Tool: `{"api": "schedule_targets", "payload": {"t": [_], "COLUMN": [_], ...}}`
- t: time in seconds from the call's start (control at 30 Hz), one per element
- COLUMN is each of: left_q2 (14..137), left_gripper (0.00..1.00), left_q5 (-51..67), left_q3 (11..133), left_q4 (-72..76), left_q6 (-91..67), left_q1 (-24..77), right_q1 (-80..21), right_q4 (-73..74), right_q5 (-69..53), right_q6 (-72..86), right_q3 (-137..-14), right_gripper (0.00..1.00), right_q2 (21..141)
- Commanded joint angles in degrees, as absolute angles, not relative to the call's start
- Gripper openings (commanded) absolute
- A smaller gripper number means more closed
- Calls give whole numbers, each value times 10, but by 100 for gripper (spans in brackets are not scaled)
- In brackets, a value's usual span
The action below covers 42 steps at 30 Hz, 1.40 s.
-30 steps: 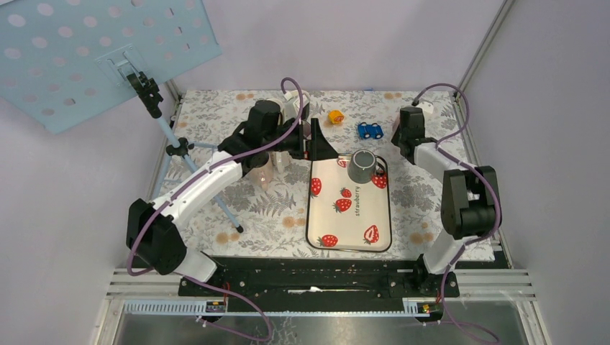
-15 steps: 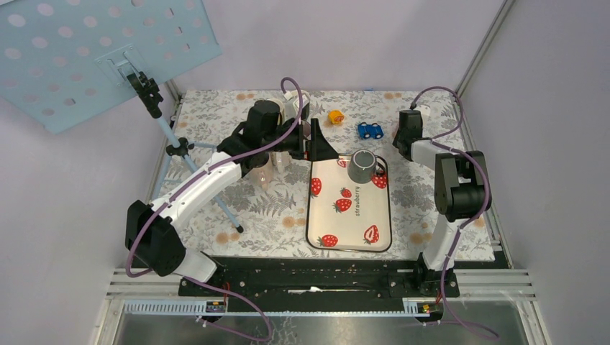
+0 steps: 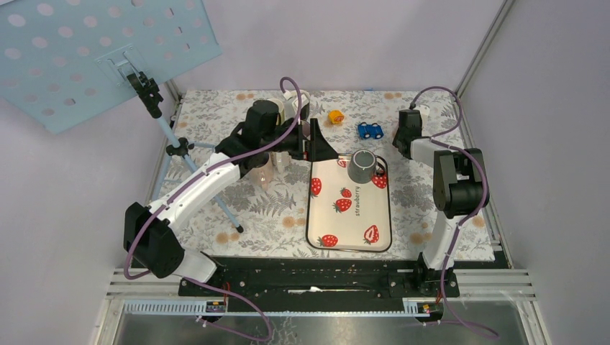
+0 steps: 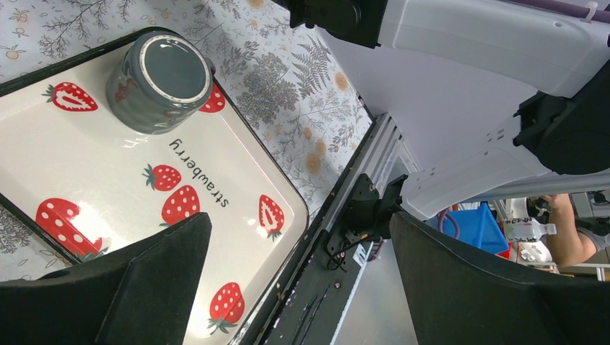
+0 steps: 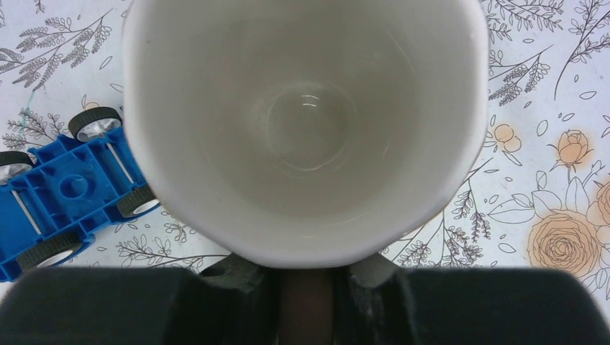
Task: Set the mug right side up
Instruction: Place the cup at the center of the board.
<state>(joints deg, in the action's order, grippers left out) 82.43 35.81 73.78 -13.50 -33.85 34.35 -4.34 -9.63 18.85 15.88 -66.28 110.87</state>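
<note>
The grey mug (image 4: 160, 83) stood base-up, axis vertical, in the tray's (image 4: 108, 180) far right corner. It lay straight ahead of the nearer, released left end effector (image 3: 322, 147). The right end effector (image 5: 306, 287) was clenched on a white cup (image 5: 306, 122).

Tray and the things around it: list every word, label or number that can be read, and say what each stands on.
"strawberry": printed in black on the tray, among its red strawberry pictures.
No text shows on the grey mug, the white cup or the blue toy car.
The clutter beyond the table edge in the left wrist view is too small to read.
</note>
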Motion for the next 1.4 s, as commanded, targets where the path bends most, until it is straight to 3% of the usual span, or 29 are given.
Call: {"api": "schedule_targets", "payload": {"t": [0.0,0.13,0.6,0.73,0.83,0.97,1.17,1.37], "left_q2": [801,801,802,804,807,810,807,805], "left_gripper": [99,99,99,99,99,99,99,99], "left_q5": [370,370,363,353,350,346,331,324], "left_q3": [746,747,750,752,752,753,752,752], "left_q4": [-116,-116,-121,-127,-127,-128,-134,-142], "left_q6": [-326,-326,-320,-315,-315,-317,-308,-301], "left_q1": [348,349,353,353,353,354,354,353], "right_q1": [-41,-41,-41,-41,-41,-41,-41,-44], "right_q4": [-121,-101,-40,-6,39,61,90,37], "right_q5": [195,188,179,171,164,153,89,-101], "right_q6": [167,175,194,202,207,211,211,157], "right_q3": [-704,-708,-712,-728,-739,-734,-690,-616], "right_gripper": [28,42,57,69,86,98,100,100], "right_q2": [1107,1107,1071,1054,1043,1015,929,846]}}
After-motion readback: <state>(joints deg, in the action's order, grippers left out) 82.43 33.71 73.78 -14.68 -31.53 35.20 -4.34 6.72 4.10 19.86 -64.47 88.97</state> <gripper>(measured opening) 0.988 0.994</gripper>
